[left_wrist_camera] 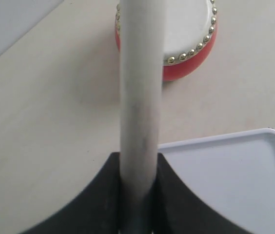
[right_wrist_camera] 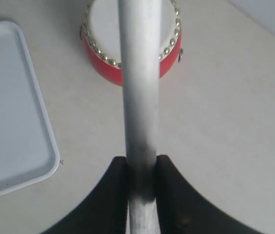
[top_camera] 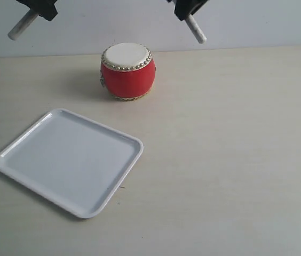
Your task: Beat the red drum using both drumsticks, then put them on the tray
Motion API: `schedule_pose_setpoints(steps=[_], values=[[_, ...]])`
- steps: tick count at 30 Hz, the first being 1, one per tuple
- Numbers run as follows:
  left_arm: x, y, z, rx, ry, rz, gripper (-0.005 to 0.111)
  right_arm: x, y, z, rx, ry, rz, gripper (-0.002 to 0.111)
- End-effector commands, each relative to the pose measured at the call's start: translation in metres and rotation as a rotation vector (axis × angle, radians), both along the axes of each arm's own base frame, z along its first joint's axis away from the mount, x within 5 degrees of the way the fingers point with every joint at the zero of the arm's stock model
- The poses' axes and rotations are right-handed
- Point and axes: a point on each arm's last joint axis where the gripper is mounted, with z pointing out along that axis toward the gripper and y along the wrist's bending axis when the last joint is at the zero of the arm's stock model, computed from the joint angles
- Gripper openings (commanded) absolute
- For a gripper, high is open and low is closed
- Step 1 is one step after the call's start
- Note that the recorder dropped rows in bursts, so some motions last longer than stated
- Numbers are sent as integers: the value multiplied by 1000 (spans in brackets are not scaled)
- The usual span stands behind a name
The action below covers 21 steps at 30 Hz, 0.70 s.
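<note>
The red drum stands upright at the back of the table, cream skin up, ringed with metal studs; it also shows as the drum and the drum in the wrist views. My left gripper is shut on a pale drumstick raised at the upper left. My right gripper is shut on the other drumstick, raised at the upper right. Both stick ends, left and right, hang above and to either side of the drum, apart from it. The white tray lies front left.
A pale wall runs behind the drum. The light wooden tabletop stretches bare to the right of the tray and drum. The tray's rim lies well below the left stick's line.
</note>
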Motion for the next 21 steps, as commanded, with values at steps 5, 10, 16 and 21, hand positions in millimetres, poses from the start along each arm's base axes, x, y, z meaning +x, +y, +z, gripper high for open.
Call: schedule_pose_setpoints(steps=[5, 10, 16, 21], values=[[-1, -1, 3, -7, -8, 5, 0, -4, -2, 10, 7, -26, 3, 0], [-1, -1, 3, -7, -8, 5, 0, -1, 0, 3, -3, -16, 14, 0], [-1, -1, 3, -7, -8, 5, 0, -1, 0, 3, -4, -17, 16, 0], [-1, -1, 3, -7, -8, 5, 0, -1, 0, 3, -6, -18, 20, 0]])
